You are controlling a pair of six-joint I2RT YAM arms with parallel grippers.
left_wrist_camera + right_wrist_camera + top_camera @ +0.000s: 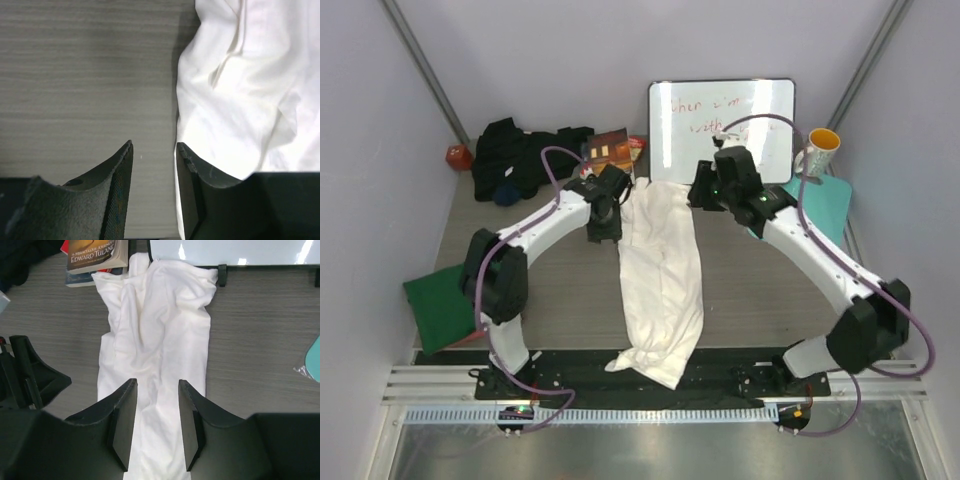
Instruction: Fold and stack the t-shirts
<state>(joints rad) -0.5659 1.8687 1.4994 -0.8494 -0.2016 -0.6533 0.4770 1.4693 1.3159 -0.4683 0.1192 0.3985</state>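
Because it lies as 1 long, narrowed strip down the middle of the table [770,290], the white t-shirt [660,280] looks laid out for a lengthwise fold, its near end spilling over the base rail [570,365]. The black t-shirts [520,155] sit heaped far left, their count unclear. The left gripper [154,145] and right gripper [157,382] hover empty, jaws apart, flanking the strip's far end; the arms hide part of that edge.

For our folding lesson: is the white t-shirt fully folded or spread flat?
Neither: the white t-shirt lies as a long, narrow, rumpled strip.
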